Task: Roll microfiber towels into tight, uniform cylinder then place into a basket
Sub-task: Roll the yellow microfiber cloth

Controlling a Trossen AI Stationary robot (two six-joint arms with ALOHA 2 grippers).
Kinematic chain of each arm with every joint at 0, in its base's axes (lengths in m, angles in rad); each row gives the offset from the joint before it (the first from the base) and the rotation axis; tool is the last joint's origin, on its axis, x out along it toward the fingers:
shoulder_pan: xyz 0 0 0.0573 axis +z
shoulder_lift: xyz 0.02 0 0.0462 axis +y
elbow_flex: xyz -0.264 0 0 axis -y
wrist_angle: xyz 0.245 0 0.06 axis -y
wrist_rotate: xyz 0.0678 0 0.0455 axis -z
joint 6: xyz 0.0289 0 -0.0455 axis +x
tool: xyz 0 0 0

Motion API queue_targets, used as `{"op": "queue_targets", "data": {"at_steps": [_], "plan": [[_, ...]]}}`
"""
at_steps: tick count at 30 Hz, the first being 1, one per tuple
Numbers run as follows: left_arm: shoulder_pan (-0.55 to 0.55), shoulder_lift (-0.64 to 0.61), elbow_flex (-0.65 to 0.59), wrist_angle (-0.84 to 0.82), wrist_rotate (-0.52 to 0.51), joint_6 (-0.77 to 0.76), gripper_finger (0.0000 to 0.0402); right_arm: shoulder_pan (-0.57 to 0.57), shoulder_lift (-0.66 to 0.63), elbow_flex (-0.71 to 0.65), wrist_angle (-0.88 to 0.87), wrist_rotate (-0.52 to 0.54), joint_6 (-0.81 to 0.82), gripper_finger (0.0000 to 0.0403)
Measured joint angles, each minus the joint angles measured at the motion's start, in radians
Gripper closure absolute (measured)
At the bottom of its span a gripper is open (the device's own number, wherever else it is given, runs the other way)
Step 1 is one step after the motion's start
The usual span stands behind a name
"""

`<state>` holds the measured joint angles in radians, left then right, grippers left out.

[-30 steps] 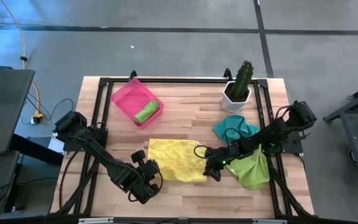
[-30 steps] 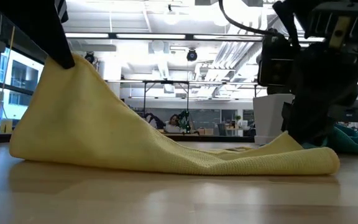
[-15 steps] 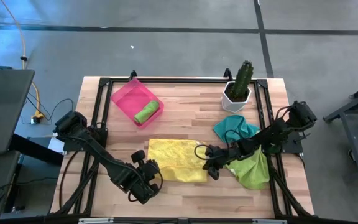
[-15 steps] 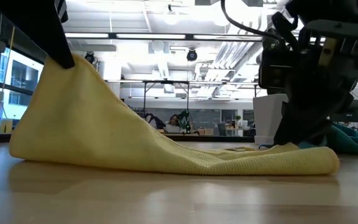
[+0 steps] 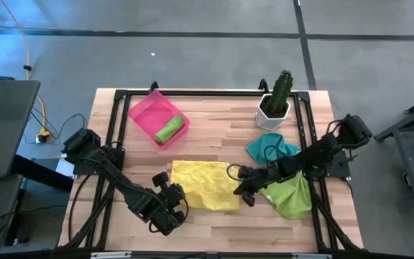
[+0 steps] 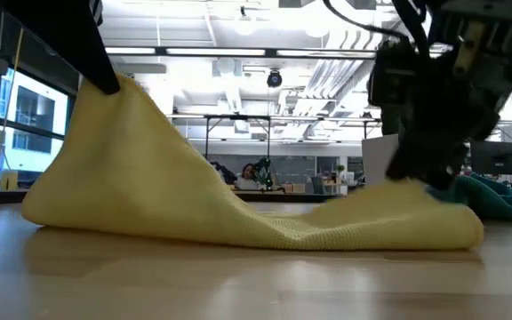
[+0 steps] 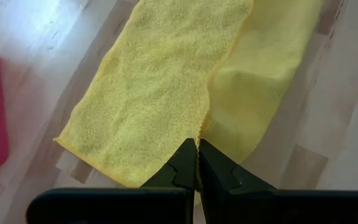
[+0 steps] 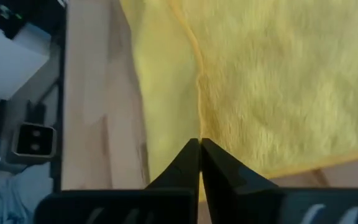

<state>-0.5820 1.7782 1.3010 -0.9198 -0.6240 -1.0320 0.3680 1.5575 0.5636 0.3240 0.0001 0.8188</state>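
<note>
A yellow microfiber towel (image 5: pixel 205 184) lies spread at the table's near middle, with both ends lifted. My left gripper (image 5: pixel 176 193) is shut on its left end and my right gripper (image 5: pixel 241 193) is shut on its right end. In the low view the left end (image 6: pixel 123 98) is raised high and the right end (image 6: pixel 407 191) only a little, while the middle (image 6: pixel 274 233) rests on the table. The pink basket (image 5: pixel 144 112) at the far left holds a rolled lime green towel (image 5: pixel 169 131). My left gripper pinches the yellow towel's hemmed edge (image 7: pixel 199 132) between its two fingers, coming from above. That end hangs from the fingers, raised well above the table (image 6: pixel 105 80), and the cloth slopes down to the table. My right gripper pinches the towel's edge (image 8: pixel 199 134) at its right end between its two fingers, slanting down from the table's right. That end is raised slightly off the table (image 6: pixel 416 182); the cloth beside it still lies on the wood.
A teal towel (image 5: pixel 270 149) and a crumpled lime green towel (image 5: pixel 291 196) lie at the right, under my right arm. A white pot with a cactus (image 5: pixel 274 106) stands at the far right. Black frame rails (image 5: pixel 214 93) edge the table.
My right gripper has shut on the yellow towel's right end and risen a little, lifting that end off the table. The towel's left end stays raised in my left gripper and its peak has shifted slightly toward the right.
</note>
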Motion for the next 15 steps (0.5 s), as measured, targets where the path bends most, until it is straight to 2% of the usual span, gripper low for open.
{"op": "queue_targets", "data": {"at_steps": [5,9,15], "plan": [[0.014,0.0,0.0,-0.006,-0.007,0.006,0.0401,-0.028,-0.092,0.0,-0.07,0.003,-0.039,0.0402],[0.023,-0.004,0.0,-0.017,-0.062,0.006,0.0401,-0.053,-0.163,0.0,-0.174,0.045,-0.076,0.0402],[0.076,-0.011,0.001,-0.063,-0.079,0.006,0.0401,-0.113,-0.195,0.0,-0.278,0.109,-0.129,0.0403]]}}
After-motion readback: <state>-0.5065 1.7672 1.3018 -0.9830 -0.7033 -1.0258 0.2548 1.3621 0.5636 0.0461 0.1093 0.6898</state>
